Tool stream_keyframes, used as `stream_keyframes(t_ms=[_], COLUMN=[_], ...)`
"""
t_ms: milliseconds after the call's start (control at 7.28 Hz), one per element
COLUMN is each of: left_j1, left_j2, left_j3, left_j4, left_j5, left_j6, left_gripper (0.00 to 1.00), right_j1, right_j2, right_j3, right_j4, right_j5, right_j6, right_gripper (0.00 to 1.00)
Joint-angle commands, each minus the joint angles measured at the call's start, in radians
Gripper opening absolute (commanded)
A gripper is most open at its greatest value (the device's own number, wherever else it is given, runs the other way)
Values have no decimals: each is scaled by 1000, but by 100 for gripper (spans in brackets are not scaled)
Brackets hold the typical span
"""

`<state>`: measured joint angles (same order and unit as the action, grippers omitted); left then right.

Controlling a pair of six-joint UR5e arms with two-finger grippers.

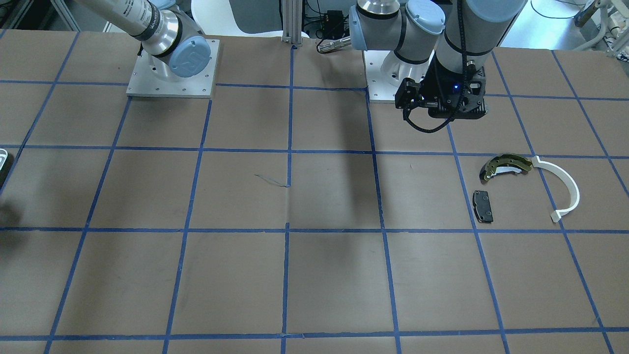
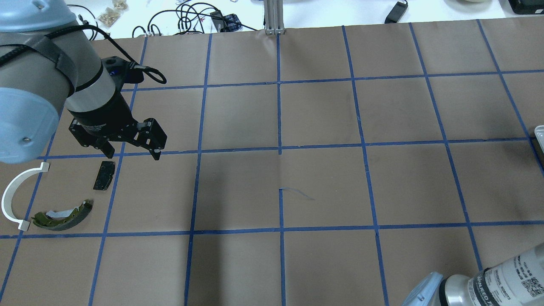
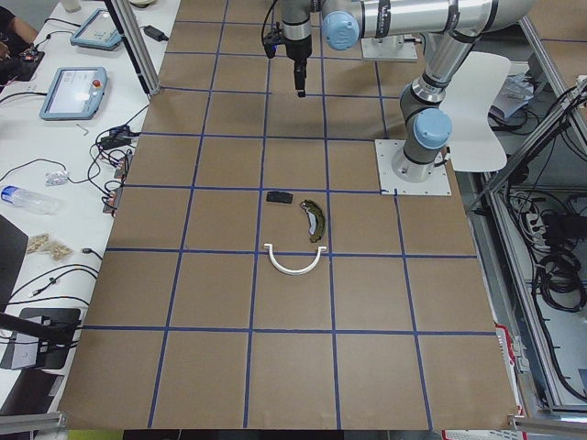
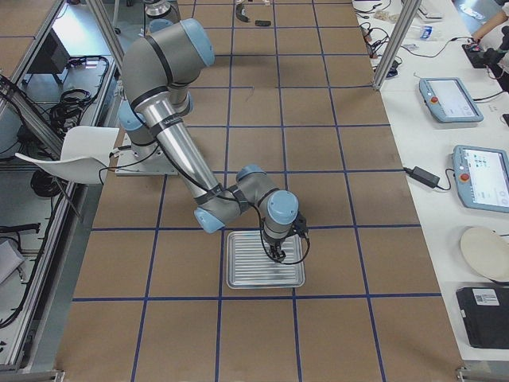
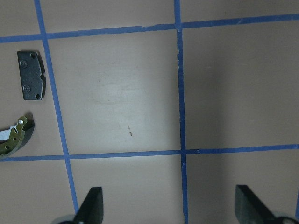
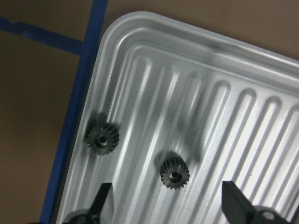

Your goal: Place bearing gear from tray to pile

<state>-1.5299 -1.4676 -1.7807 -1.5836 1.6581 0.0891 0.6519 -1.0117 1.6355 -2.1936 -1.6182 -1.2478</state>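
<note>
Gridded table point(image 1: 245, 118), right claw point(image 6: 169, 205) spread over tray point(image 6: 196, 39)

I see a table point(image 2: 323, 110) covered in brown paper and ruled into squares by blue tape point(image 2: 279, 114), with a faint scribble point(image 2: 297, 193) near its middle. In my overhead view an aluminium post point(image 2: 272, 17) stands at twelve o'clock and tangled cables point(image 2: 191, 17) lie at eleven. From the right-end camera, a tablet point(image 4: 449, 99) sits at two o'clock, a second tablet point(image 4: 481, 175) at three, a pale round plate point(image 4: 485, 253) at four, and a white chair point(image 4: 79, 151) at nine. From the left end, a water bottle point(image 3: 23, 197) lies at nine.
</note>
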Motion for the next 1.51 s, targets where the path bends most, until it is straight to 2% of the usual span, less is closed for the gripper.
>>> stream_keyframes(t_ms=[0, 275, 412, 549, 1099, 1374], left_j1=[0, 0, -1, 2, 4, 4], left_j2=[3, 10, 12, 15, 24, 24], left_j3=[3, 3, 6, 13, 0, -2], left_j4=[8, 11, 28, 30, 34, 34], left_j5=[-1, -27, -50, -88, -81, -81], left_j6=[1, 3, 1, 1, 0, 0], left_gripper=[100, 100, 100, 100, 100, 100], right_j1=[-5, -6, -6, -6, -6, -6], right_j2=[16, 19, 21, 22, 30, 42], right_j3=[-3, -3, -3, -2, 1, -2], right_j4=[-6, -8, -20, -31, -35, -49], right_j5=[0, -5, -8, -6, 1, 0], right_j6=[-27, -36, -36, -35, -33, -35], right_gripper=[73, 70, 60, 55, 38, 24])
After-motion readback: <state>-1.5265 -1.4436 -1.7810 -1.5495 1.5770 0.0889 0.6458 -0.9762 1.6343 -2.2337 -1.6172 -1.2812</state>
